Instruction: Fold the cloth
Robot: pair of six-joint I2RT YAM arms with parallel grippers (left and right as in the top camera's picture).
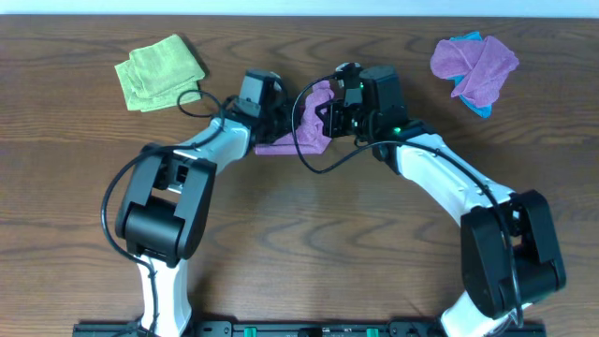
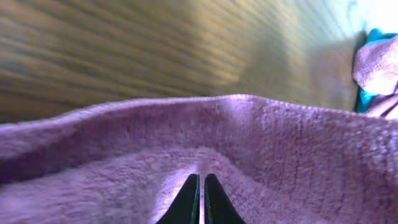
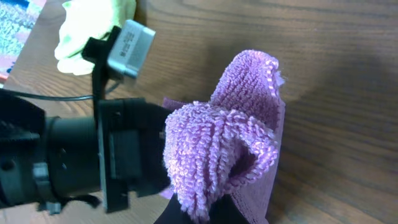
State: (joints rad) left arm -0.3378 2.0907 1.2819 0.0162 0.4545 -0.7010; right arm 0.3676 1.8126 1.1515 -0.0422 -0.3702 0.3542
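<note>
Two grippers on one purple cloth

Two purple cloths, one green, one blue.

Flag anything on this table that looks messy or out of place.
The purple cloth, between the left gripper and right gripper, is bunched and lifted in a lump, not flat. At the far right, a purple and blue heap lies crumpled. The green cloth at far left is only roughly folded.
</note>
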